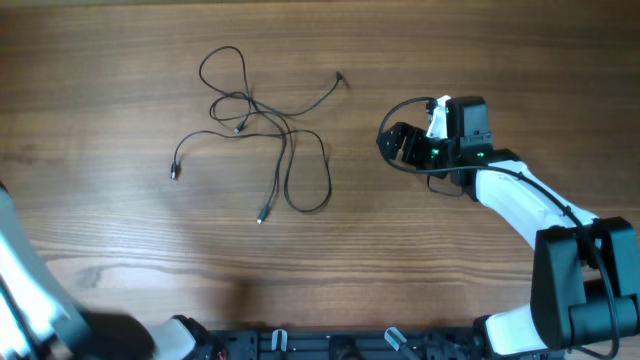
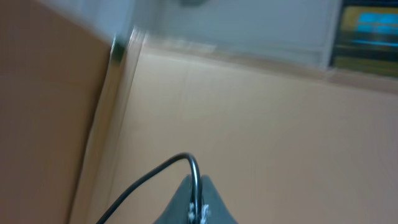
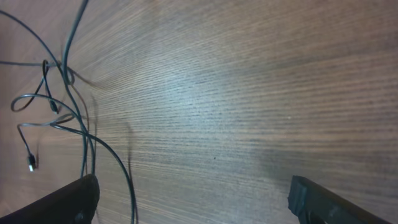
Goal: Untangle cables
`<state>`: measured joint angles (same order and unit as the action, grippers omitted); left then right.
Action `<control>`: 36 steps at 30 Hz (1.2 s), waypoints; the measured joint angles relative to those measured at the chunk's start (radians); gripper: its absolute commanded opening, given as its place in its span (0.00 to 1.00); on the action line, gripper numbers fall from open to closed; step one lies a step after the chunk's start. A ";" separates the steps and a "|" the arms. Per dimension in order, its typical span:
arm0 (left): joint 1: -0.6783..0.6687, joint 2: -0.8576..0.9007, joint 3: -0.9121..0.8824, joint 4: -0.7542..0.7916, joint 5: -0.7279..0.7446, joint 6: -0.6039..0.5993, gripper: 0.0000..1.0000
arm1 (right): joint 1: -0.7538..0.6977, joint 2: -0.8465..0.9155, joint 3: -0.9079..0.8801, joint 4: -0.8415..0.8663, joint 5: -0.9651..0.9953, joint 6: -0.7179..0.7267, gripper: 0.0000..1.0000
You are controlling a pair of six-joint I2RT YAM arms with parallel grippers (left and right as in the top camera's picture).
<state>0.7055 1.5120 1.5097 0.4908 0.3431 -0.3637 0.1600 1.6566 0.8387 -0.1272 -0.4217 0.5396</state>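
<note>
The cables (image 1: 243,105) are thin black wires lying in a loose tangle on the wooden table, left of centre, with small plug ends spread outward. In the right wrist view they lie at the left (image 3: 68,115), one strand running down past the left finger. My right gripper (image 1: 388,145) is open and empty, a little right of the tangle, facing it; in its wrist view (image 3: 193,199) a cable strand runs between the fingers, near the left one. My left arm (image 1: 30,300) is a blur at the bottom left corner, far from the tangle. Its wrist view is blurred and shows a black cable held in the fingers.
The wooden table (image 1: 450,260) has its front edge along the bottom, where the arm bases stand. The left wrist view shows a tan wall (image 2: 261,118) and a thin black cable (image 2: 155,174) held in the grey gripper fingertips.
</note>
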 measured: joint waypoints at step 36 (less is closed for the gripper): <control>0.070 0.755 0.441 -1.225 -0.590 0.188 0.93 | 0.069 0.000 0.000 -0.149 0.027 0.000 1.00</control>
<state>0.7757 2.2665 1.9507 -0.7345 -0.2470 -0.1761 0.2287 1.6566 0.8387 -0.2764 -0.3946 0.5400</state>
